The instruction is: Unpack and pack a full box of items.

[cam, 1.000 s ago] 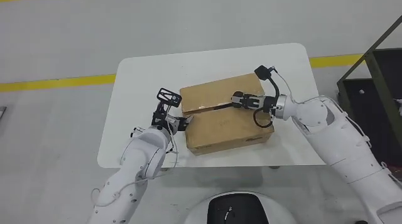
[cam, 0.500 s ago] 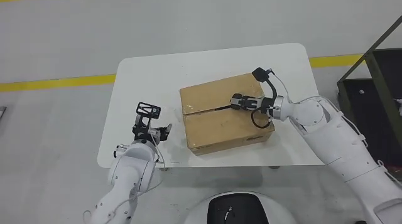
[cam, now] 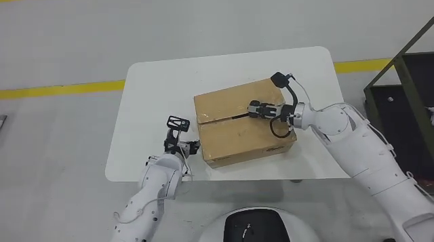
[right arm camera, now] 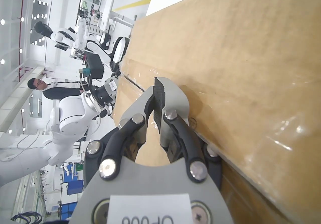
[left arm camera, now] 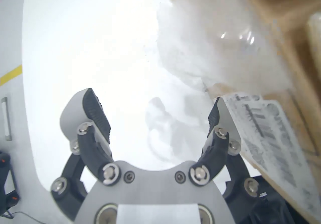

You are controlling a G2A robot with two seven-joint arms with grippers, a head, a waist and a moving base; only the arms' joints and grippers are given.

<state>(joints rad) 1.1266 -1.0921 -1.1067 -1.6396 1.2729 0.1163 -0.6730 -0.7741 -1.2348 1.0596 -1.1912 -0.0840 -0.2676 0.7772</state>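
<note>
A brown cardboard box point(cam: 237, 133) with its flaps down stands in the middle of the white table point(cam: 156, 99). Clear tape runs along its centre seam. My right gripper point(cam: 252, 110) lies on top of the box at the seam, and in the right wrist view this gripper point(right arm camera: 156, 99) is shut with its tips against the cardboard point(right arm camera: 238, 34); I see nothing between them. My left gripper point(cam: 189, 148) is low over the table at the box's near left corner. It stands open point(left arm camera: 155, 109), one finger point(left arm camera: 217, 114) close to the box's side point(left arm camera: 288, 21), which carries a white label point(left arm camera: 265, 129).
The table's left half is bare but for some clear plastic against the box's left side. A dark metal rack point(cam: 407, 99) stands off the table's right end. A yellow line point(cam: 54, 91) runs across the floor behind the table.
My left gripper drew back from the box's left edge, then came in again lower, at the near left corner. The right gripper has barely moved.
</note>
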